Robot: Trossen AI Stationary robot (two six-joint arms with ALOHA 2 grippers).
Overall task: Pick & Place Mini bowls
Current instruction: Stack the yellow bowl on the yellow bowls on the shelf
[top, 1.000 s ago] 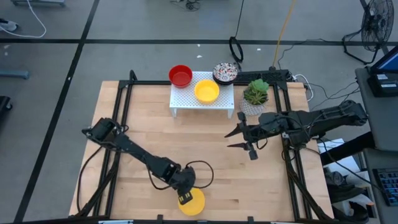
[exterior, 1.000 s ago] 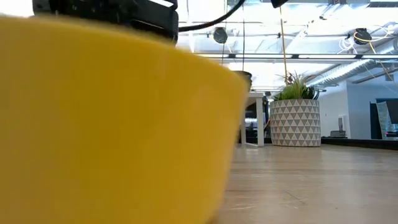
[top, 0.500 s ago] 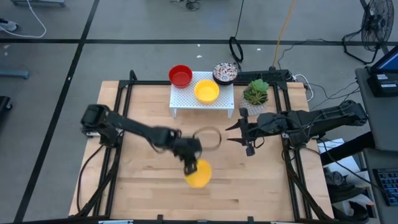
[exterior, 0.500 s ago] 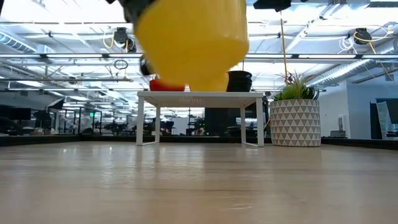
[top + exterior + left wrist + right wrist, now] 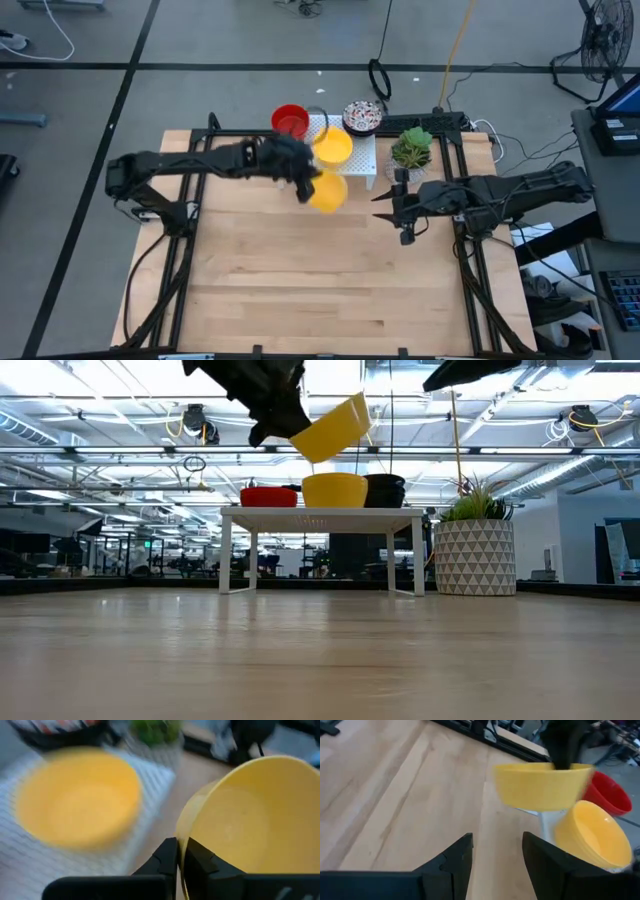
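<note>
A white perforated rack (image 5: 325, 165) stands at the upper middle of the wooden surface (image 5: 300, 290), a green plant (image 5: 411, 146) in its patterned pot (white, triangle-marked) just right of it.

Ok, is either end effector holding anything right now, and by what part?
The left end effector pinches a yellow mini bowl by its rim, in the air near the white rack. The right end effector is open and empty.

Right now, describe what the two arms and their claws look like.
Both arms are dark, nearly black, built of slim jointed segments. The left claw has two blocky black fingers with angular tips. The right claw has matching broad black fingers. A thin black cable loops near the left wrist.
</note>
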